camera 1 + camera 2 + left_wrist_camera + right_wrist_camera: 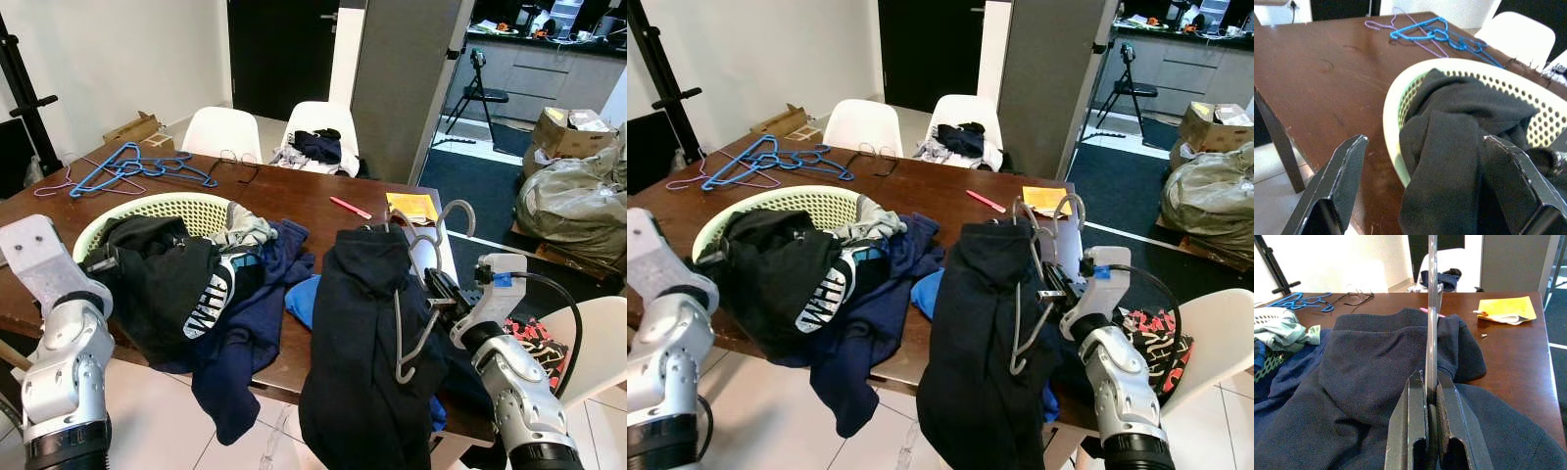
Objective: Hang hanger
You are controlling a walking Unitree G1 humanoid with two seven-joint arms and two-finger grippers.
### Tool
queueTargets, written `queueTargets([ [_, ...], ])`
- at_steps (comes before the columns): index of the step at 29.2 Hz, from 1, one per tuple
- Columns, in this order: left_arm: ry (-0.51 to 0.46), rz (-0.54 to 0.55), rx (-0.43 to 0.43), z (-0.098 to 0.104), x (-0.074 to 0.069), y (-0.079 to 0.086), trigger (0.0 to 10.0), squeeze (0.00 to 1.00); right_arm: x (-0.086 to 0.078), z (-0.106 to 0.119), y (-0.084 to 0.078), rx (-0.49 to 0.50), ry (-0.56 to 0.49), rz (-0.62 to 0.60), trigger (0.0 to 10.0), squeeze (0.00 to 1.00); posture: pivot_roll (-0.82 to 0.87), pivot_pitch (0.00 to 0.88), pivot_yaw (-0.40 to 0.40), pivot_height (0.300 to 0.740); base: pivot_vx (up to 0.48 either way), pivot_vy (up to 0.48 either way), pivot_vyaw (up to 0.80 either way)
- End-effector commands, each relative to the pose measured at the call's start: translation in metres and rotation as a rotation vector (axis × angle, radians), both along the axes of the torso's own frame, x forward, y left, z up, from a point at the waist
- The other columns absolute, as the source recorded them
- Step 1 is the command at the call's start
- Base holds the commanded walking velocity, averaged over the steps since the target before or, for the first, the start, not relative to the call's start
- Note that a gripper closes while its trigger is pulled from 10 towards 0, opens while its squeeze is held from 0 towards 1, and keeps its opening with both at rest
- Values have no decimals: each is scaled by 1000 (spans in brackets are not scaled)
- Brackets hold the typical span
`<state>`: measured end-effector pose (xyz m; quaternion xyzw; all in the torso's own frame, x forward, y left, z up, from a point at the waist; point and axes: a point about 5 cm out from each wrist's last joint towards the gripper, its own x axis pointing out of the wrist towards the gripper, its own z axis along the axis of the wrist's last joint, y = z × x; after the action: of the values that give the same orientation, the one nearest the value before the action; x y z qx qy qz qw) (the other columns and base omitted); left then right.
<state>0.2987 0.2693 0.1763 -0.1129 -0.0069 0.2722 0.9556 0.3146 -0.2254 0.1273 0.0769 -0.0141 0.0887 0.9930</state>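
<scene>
Hanger (421, 294) sits pinched tight in the right claw (1431, 396), dark shirt (362, 343) draped on it; hanging remains. Left claw (1425, 181) gapes empty at nine o'clock.

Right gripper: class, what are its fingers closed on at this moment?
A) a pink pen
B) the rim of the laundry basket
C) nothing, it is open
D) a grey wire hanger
D: the right gripper has its fingers shut on the thin bar of the grey hanger, over the dark navy garment at the table edge.
</scene>
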Motion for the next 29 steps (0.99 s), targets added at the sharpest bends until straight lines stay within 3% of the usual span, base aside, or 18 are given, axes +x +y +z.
queueTargets([
  [1, 35, -6, 3, -7, 0, -1, 10000, 0, -3, -3, -4, 18, 17, -18, 10000, 0, -21, 0, -49, 740, 0, 0, 0],
  [14, 54, -25, -14, -12, 5, 3, 10000, 0, -5, -2, -5, 18, 11, -23, 10000, 0, -30, 0, -46, 740, 0, 0, 0],
  [15, 50, -33, -11, -11, 6, 2, 2314, 0, -5, -2, -5, 17, 11, -24, 10000, 0, -30, 0, -46, 740, 0, 0, 0],
  [16, 50, -33, -11, -11, 6, 2, 2314, 0, -5, -2, -5, 17, 11, -24, 10000, 0, -30, 0, -46, 740, 0, 0, 0],
  [17, 46, -44, -3, -10, 6, 1, 0, 0, -5, -2, -5, 16, 10, -24, 10000, 0, -30, 0, -46, 740, 0, 0, 0],
  [26, 41, -67, 23, -8, 8, -1, 0, 0, -5, -2, -5, 18, 10, -24, 10000, 0, -27, 0, -44, 740, 0, 0, 0],
  [29, 18, -73, 31, 2, 10, 0, 0, 0, -4, -2, -4, 23, 10, -26, 10000, 0, -26, 0, -44, 740, 0, 0, 0],
])
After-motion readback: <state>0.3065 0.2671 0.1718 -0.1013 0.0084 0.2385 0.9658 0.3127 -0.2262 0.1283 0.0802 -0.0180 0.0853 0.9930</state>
